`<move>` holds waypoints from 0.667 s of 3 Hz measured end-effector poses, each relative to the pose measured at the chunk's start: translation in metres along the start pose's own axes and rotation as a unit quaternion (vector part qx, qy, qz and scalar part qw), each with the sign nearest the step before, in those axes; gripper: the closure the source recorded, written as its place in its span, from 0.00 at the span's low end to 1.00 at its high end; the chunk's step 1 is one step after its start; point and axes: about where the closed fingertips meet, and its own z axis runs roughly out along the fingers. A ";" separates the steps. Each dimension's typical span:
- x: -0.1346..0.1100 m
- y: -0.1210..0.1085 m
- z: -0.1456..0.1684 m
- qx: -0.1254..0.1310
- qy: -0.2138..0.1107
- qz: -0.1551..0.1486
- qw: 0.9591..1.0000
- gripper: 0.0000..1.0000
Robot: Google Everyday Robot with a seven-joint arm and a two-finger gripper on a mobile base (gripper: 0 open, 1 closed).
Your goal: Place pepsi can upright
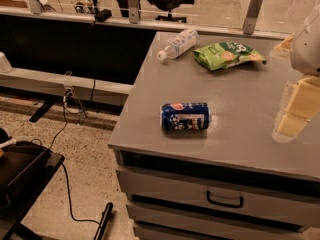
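Observation:
The pepsi can (184,117) lies on its side near the front left of the grey cabinet top (240,84), its long axis running left to right, the round logo and white label patch facing up. My gripper (295,111) hangs at the right edge of the view, above the cabinet top and well to the right of the can, holding nothing that I can see. Both its pale yellowish fingers show, one below the white arm housing (307,44) and one beside it.
A clear plastic bottle (177,44) lies on its side at the back left of the top. A green snack bag (227,54) lies to its right. Below the top are drawers with a handle (225,200). Cables and a black stand sit on the floor at left.

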 end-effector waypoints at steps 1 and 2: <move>0.000 0.000 0.000 0.000 0.000 0.000 1.000 0.00; -0.004 -0.004 0.001 0.008 0.003 -0.005 1.000 0.00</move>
